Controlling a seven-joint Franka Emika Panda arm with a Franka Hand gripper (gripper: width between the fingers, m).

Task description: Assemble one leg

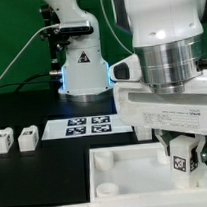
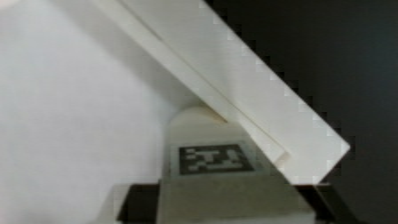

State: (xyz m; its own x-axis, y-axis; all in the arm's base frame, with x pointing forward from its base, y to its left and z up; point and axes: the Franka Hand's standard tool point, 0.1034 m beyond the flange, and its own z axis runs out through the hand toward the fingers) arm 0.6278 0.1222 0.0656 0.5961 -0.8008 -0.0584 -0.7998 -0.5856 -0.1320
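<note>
My gripper (image 1: 182, 151) is shut on the leg (image 1: 183, 162), a small white block with a black-and-white tag facing the camera. It holds the leg upright over the corner of the large white tray (image 1: 122, 182) at the exterior view's far right. In the wrist view the leg (image 2: 217, 150) sits between my dark fingers (image 2: 157, 200), tag showing, with its end close to the tray's raised rim (image 2: 240, 85) and flat floor (image 2: 80, 110). I cannot tell whether the leg touches the tray.
Two more small white legs (image 1: 5, 139) (image 1: 29, 137) lie on the black table at the exterior view's left. The marker board (image 1: 93, 125) lies behind the tray. The arm's base (image 1: 84, 68) stands at the back. A round socket (image 1: 103, 160) shows in the tray's corner.
</note>
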